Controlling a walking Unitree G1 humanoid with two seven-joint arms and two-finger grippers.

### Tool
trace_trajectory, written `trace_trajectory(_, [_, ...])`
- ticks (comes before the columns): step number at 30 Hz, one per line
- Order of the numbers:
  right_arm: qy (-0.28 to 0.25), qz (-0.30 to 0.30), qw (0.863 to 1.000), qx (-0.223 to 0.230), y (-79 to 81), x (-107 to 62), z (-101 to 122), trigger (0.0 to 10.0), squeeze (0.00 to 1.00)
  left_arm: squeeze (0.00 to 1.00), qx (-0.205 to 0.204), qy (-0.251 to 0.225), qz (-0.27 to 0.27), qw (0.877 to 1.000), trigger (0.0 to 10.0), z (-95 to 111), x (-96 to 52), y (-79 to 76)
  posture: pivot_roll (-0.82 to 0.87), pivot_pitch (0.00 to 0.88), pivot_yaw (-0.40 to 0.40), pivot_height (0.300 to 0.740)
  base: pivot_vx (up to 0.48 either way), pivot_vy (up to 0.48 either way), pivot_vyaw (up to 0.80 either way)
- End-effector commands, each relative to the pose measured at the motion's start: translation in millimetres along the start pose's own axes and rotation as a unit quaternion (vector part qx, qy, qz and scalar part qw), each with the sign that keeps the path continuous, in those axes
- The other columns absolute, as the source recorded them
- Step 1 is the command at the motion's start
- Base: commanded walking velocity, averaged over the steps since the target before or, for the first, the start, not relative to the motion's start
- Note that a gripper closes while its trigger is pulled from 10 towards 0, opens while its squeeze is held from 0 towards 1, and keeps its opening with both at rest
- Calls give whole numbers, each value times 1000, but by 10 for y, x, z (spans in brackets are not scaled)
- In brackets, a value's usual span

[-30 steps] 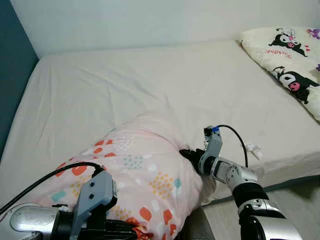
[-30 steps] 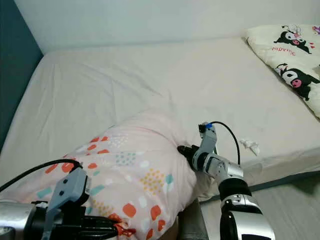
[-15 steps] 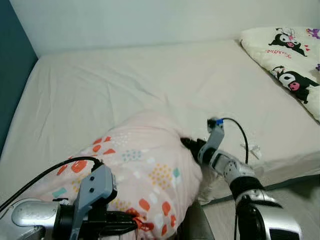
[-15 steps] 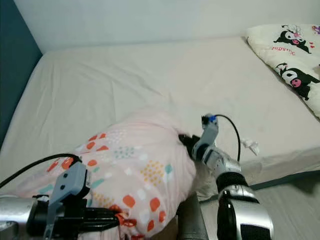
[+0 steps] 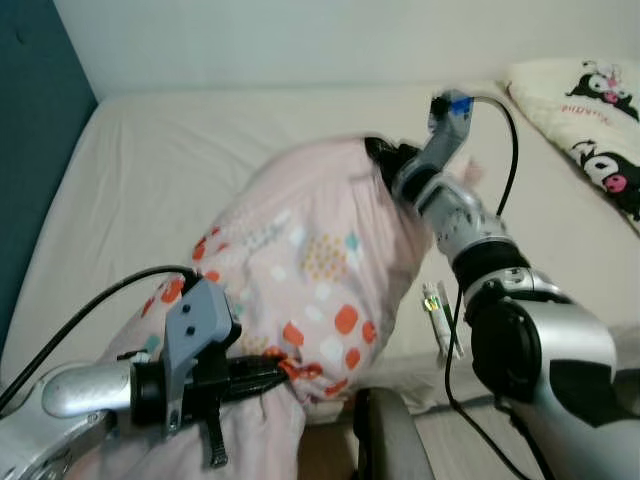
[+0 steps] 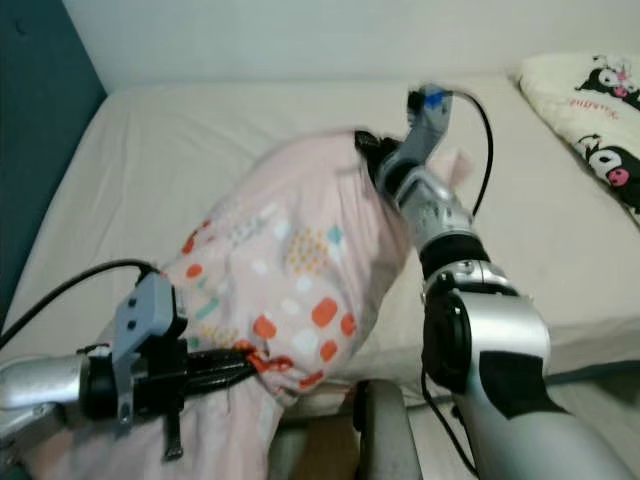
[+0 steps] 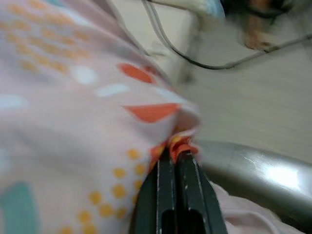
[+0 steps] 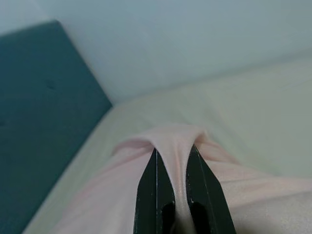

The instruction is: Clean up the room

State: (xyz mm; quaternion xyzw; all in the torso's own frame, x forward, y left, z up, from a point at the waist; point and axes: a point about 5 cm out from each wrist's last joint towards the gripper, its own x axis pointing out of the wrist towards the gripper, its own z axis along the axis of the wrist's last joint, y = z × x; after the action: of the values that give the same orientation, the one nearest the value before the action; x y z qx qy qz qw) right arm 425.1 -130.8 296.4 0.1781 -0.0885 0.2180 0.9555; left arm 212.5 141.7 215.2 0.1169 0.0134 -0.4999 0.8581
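Both grippers pinch blanket (image 5: 310,260) edges.

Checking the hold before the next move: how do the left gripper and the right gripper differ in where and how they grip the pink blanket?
The left gripper sits low and near, at the bed's front edge; the right gripper is raised, farther out over the bed. The left gripper pinches an orange-patterned bit of the pink blanket; the right gripper clamps a plain pink fold. Both are shut on the blanket.
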Motion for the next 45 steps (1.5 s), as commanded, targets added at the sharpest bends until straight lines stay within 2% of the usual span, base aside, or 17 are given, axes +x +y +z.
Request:
trace_trajectory(1, [-34, 8, 999, -7, 69, 45, 144, 0, 0, 0, 12, -9, 44, 999, 0, 28, 37, 80, 94, 156, -68, 546, 0, 0, 0])
trace_trajectory(2, [-38, 14, 999, -7, 127, 75, 157, 0, 0, 0, 15, -27, 81, 996, 0, 76, 128, 139, 104, 159, -70, 546, 0, 0, 0])
trace_trajectory(9, [-38, 14, 999, -7, 127, 75, 157, 0, 0, 0, 15, -27, 81, 996, 0, 76, 128, 139, 104, 159, -70, 546, 0, 0, 0])
trace_trajectory(11, [-43, 28, 999, 2, 273, 137, 130, 0, 0, 0, 13, -61, 201, 978, 0, 170, 402, 293, 156, 192, -79, 546, 0, 0, 0])
trace_trajectory(12, [-43, 28, 999, 2, 273, 137, 130, 0, 0, 0, 13, -61, 201, 978, 0, 170, 402, 293, 156, 192, -79, 546, 0, 0, 0])
trace_trajectory(14, [-42, 37, 998, 8, 363, 169, 75, 0, 0, 0, 3, -67, 303, 951, 0, 221, 595, 400, 156, 193, -81, 546, 0, 0, 0])
trace_trajectory(17, [-35, 32, 999, 8, 347, 157, 13, 0, 0, 0, -30, -65, 338, 938, 0, 203, 633, 434, 152, 198, -79, 546, 0, 0, 0])
trace_trajectory(18, [-25, 23, 999, -1, 308, 139, -37, 0, 0, 0, -67, -67, 303, 948, 0, 178, 700, 360, 137, 199, -72, 546, 0, 0, 0])
trace_trajectory(19, [-9, 11, 1000, -22, 254, 112, -102, 2706, 0, 196, -93, -64, 260, 959, 1373, 149, 764, 260, 131, 199, -68, 546, 0, 0, 0])
trace_trajectory(22, [2, 3, 999, -37, 218, 93, -145, 2706, 0, 196, -108, -62, 228, 966, 1373, 131, 804, 188, 128, 200, -67, 546, 0, 0, 0])
trace_trajectory(23, [21, -11, 998, -61, 141, 48, -233, 10000, 24, 1000, -120, -39, 172, 977, 10000, 72, 854, 55, 114, 196, -55, 546, 0, 0, 0])
trace_trajectory(24, [21, -11, 998, -61, 141, 48, -233, 10000, 24, 1000, -120, -39, 172, 977, 10000, 72, 854, 55, 114, 196, -55, 546, 0, 0, 0])
trace_trajectory(26, [56, -38, 992, -104, -14, -52, -390, 10000, 1000, 1000, -131, 9, 61, 989, 10000, -30, 871, -209, 104, 191, -51, 546, 0, 0, 0])
trace_trajectory(32, [80, -123, 970, -193, -395, -292, -500, 10000, 1000, 1000, -117, 45, -86, 988, 10000, -29, 719, -469, 68, 171, -32, 546, 0, 0, 0])
trace_trajectory(35, [80, -123, 970, -193, -395, -292, -500, 10000, 1000, 1000, -117, 45, -86, 988, 10000, -29, 719, -469, 68, 171, -32, 546, 0, 0, 0])
trace_trajectory(42, [66, -199, 953, -219, -713, -537, -507, 10000, 1000, 1000, -85, 37, -139, 986, 10000, 71, 576, -434, 36, 149, -24, 546, 0, 0, 0])
trace_trajectory(45, [58, -223, 958, -173, -810, -655, -597, 10000, 1000, 1000, -66, 6, -114, 991, 10000, 162, 533, -268, 22, 141, -23, 546, 0, 0, 0])
